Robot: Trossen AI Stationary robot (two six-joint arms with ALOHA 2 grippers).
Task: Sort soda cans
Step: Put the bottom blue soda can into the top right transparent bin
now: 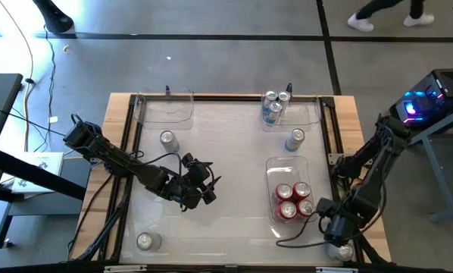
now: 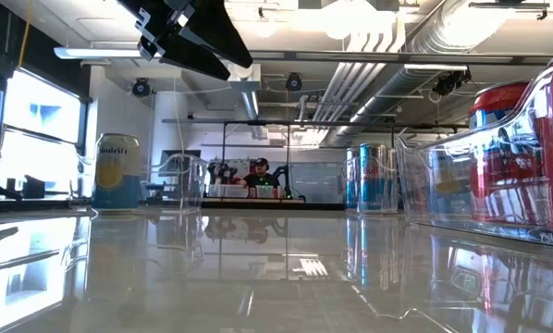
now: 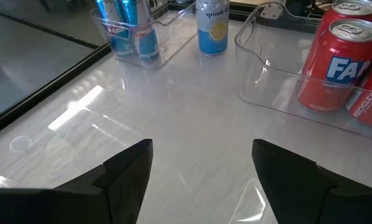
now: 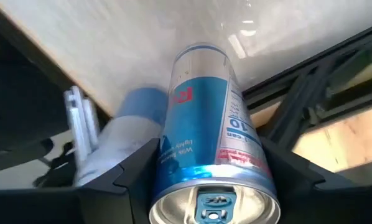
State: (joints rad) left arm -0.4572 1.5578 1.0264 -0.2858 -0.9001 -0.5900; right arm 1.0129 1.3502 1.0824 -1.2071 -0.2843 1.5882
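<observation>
Right wrist view: my right end effector (image 4: pixel 204 180) has a blue-and-silver can (image 4: pixel 208 130) between its fingers (image 4: pixel 133 165), fingers at both sides of it; can't tell if the grip is firm. That's at the worktop's (image 1: pixel 226 152) near right corner. Left end effector (image 3: pixel 201 168) is released, hovering mid-worktop. Red cans (image 1: pixel 292 200) sit in the right-hand bin (image 1: pixel 287 163), blue ones (image 1: pixel 273 106) in the far bin (image 1: pixel 306 114). Loose cans (image 1: pixel 168 139) elsewhere.
</observation>
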